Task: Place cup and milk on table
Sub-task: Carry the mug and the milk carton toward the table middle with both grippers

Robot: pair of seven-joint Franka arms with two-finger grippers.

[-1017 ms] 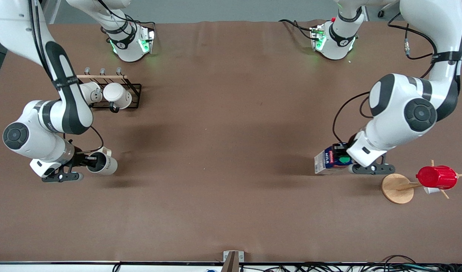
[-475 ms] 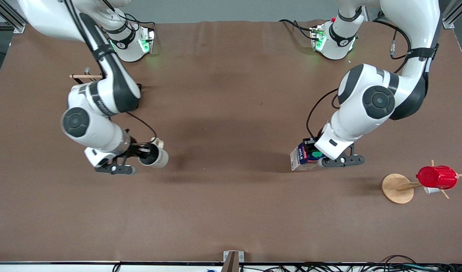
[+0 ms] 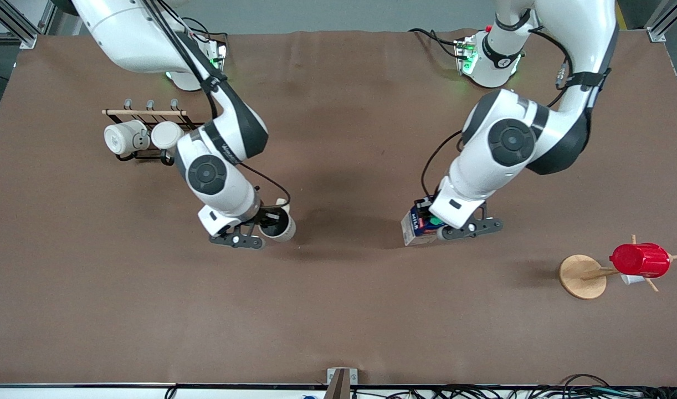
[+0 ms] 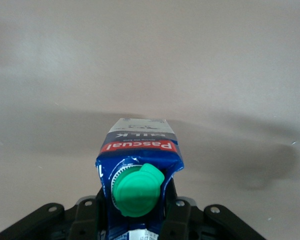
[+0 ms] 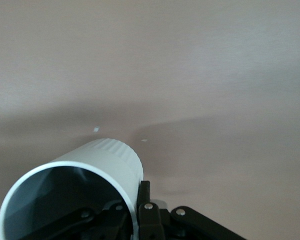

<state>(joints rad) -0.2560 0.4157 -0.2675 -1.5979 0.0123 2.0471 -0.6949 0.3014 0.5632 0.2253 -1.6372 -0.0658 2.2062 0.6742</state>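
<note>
1. A wide brown table (image 3: 338,310) is seen from a high camera facing two white robot arms; both arms reach down over its middle, each carrying one thing in the air.
2. The right gripper (image 3: 261,228) hangs over the middle of the table, toward the right arm's end; its fingers (image 5: 143,199) are clenched on the rim of the cup (image 3: 277,226), a small cream mug with a grey inside; the cup is held tilted, its open mouth turned toward the wrist camera (image 5: 75,192).
3. The left gripper (image 3: 444,226) hangs over the middle of the table, toward the left arm's end; its fingers (image 4: 176,220) are clenched on the top of the milk carton (image 3: 419,228); in the left wrist view the carton (image 4: 137,160) shows a dark blue top, a round green cap (image 4: 138,190) and a red label.
4. The cup and the milk carton are well apart, with bare table between them.
5. A black wire rack (image 3: 150,136) with a wooden bar stands toward the right arm's end, farther from the front camera than the cup; two white mugs (image 3: 122,138) hang on it.
6. A wooden stand (image 3: 582,277) with a round base sits toward the left arm's end, nearer to the front camera than the carton; a red ribbed cup (image 3: 640,260) sits on one of its pegs.
</note>
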